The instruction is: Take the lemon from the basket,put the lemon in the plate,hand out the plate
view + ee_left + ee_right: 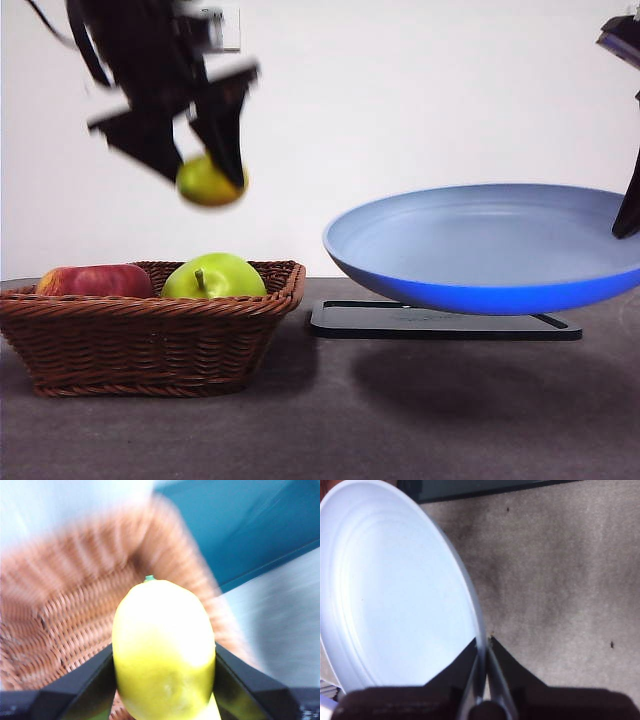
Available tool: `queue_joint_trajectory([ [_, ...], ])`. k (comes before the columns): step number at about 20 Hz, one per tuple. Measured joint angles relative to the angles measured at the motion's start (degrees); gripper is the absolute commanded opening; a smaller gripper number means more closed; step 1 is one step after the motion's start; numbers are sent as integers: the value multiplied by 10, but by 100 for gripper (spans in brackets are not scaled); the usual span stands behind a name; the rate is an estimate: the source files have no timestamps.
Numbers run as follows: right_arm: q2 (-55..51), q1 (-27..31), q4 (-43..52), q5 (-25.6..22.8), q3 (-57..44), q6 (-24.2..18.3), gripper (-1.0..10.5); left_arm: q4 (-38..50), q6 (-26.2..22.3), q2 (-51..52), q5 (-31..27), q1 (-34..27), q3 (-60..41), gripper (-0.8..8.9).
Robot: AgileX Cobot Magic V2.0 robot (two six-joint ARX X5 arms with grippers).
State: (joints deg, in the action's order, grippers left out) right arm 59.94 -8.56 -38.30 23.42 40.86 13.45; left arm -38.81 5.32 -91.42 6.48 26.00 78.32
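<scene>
The left tool [205, 165] grips the lemon [210, 182] between its two black jaws, in the air above the basket [150, 335] and clear of its rim. In the left wrist view the lemon [164, 650] fills the gap between the jaws, with the wicker of the basket [65, 615] blurred behind it. A green apple [213, 277] and a red apple [95, 281] lie in the basket.

The right tool [484, 652] is pinched narrowly on the rim of the plate [395, 595], holding it off the surface. In the front view the plate [490, 250] hangs tilted above a flat black tray [440, 322], to the side of the basket and apart from it.

By my judgement, the lemon has been taken out and must next be carried across and set into the plate. Several things could go wrong. The lemon is smooth and rounded, so it may slip from the jaws if the arm swings quickly; the blur suggests it is moving fast. The plate is held by one edge only, so the added weight of the fruit could tip it further or twist it in the grip. On a tilted, smooth plate the lemon may roll to the low side and over the rim.
</scene>
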Motion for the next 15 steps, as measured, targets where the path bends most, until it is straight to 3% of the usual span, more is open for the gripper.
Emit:
queue_joint_trajectory([
  [3,33,0,1,5,0,13,3,-5,0,65,85,56,0,174],
  [5,43,-1,3,31,0,17,3,-5,-2,63,85,120,0,174],
  [8,43,-1,4,39,0,18,3,4,-2,35,71,203,0,174],
  [10,44,-1,4,46,0,18,3,7,-2,14,30,249,0,174],
  [15,44,-1,1,47,0,18,3,20,-2,-44,-5,300,0,180],
])
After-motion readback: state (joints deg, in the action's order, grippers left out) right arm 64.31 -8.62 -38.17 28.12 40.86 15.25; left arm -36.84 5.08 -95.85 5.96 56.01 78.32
